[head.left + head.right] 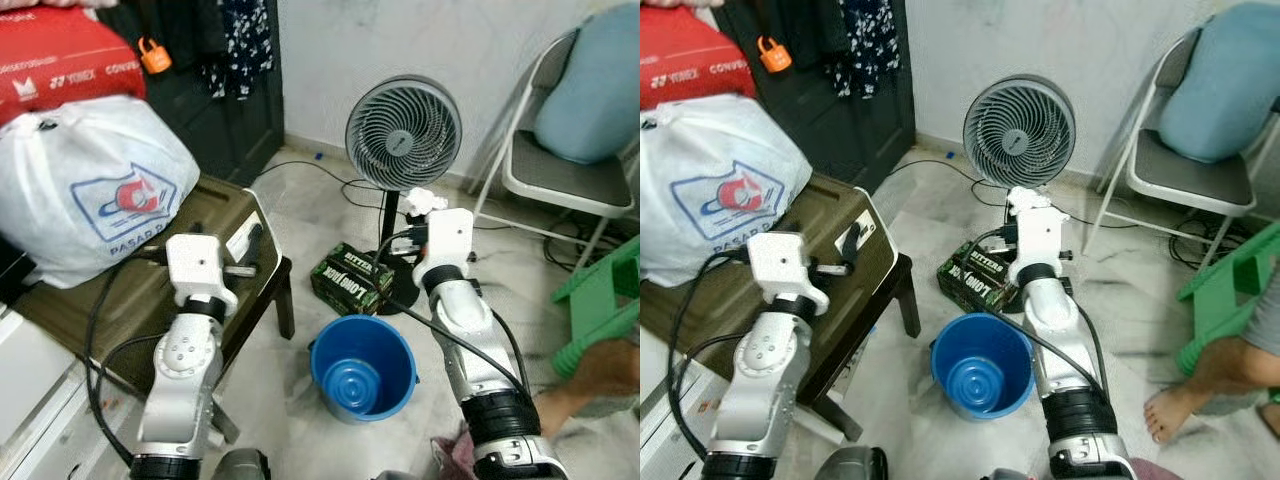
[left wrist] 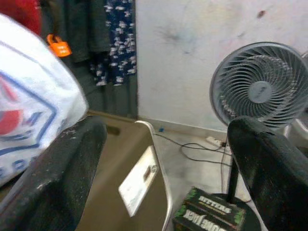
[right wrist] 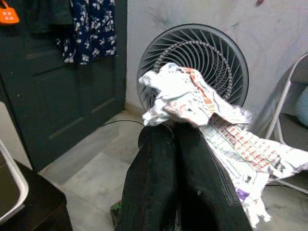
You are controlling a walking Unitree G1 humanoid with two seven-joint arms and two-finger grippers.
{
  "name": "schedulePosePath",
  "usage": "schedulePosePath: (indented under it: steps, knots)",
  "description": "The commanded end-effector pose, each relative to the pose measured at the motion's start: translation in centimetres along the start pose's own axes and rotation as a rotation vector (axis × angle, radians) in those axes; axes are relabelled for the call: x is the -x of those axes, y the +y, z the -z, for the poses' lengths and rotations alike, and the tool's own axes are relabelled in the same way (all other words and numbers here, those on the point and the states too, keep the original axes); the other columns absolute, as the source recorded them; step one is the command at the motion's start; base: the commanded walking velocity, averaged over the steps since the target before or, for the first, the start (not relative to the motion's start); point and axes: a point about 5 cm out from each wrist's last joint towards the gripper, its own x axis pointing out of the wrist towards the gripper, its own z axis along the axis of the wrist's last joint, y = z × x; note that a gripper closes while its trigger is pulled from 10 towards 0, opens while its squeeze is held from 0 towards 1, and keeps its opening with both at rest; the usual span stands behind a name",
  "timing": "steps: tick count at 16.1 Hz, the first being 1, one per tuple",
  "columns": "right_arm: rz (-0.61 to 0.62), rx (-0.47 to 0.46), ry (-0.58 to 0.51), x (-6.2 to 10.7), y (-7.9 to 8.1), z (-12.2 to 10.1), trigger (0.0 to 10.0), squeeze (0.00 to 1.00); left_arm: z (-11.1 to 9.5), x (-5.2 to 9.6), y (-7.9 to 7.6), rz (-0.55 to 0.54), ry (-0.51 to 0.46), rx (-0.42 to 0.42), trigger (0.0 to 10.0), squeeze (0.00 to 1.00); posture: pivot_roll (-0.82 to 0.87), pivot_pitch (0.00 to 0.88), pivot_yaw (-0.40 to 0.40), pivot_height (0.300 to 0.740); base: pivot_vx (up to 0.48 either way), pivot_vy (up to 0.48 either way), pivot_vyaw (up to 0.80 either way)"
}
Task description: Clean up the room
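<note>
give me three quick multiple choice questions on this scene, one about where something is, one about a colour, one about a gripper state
1. Where does the round blue plastic bucket stand?
A. on the dark low table
B. on the floor between the two arms
C. on the folding chair

2. What colour is the plastic stool on the robot's right?
A. green
B. red
C. yellow

3. What is the right gripper doing?
A. open and empty
B. shut on crumpled printed paper
C. shut on the fan's cable

Answers:
1. B, the bucket sits on the pale floor, in front of the grey standing fan.
2. A, the stool's legs and rungs are bright green.
3. B, in the right wrist view the black fingers are pressed together with the crumpled printed paper pinched at their tips.
</note>
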Motion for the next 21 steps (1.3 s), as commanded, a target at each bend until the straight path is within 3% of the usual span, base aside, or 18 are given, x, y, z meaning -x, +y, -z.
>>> schedulePosePath:
  steps: [1, 6, 10, 16, 21]
  knots:
    - [0.003, -0.009, 0.008, -0.3, 0.1, -0.1, 10.0, 0.0, -0.2, -0.1, 0.1, 0.001, -0.011, 0.002, 10.0, 0.0, -0.03, 0.037, -0.007, 0.74, 0.266, 0.0, -0.41]
    - [0.005, -0.014, 0.01, -0.3, 0.1, 0.0, 10.0, 0.0, -0.2, -0.1, 0.0, 0.019, -0.012, 0.012, 10.0, 0.0, -0.03, 0.034, -0.004, 0.74, 0.288, 0.0, -0.8]
    - [0.003, -0.012, 0.008, -0.2, 0.1, 0.0, 10.0, 0.0, -0.2, -0.1, 0.0, 0.018, -0.013, 0.007, 10.0, 0.0, -0.03, 0.032, -0.005, 0.74, 0.349, 0.0, 0.0]
    - [0.007, -0.002, 0.023, -0.4, 0.1, 0.2, 10.0, 0.0, -0.3, -0.1, 0.4, -0.015, -0.006, -0.022, 10.0, 0.0, -0.02, 0.042, -0.008, 0.74, 0.0, 0.0, -0.11]
    - [0.023, 0.004, 0.016, -0.8, 0.1, -0.3, 10.0, 0.0, -1.5, 1.4, 2.0, 0.023, -0.005, -0.196, 10.0, 0.0, 0.0, 0.112, -0.022, 0.74, 0.0, 0.0, -0.32]
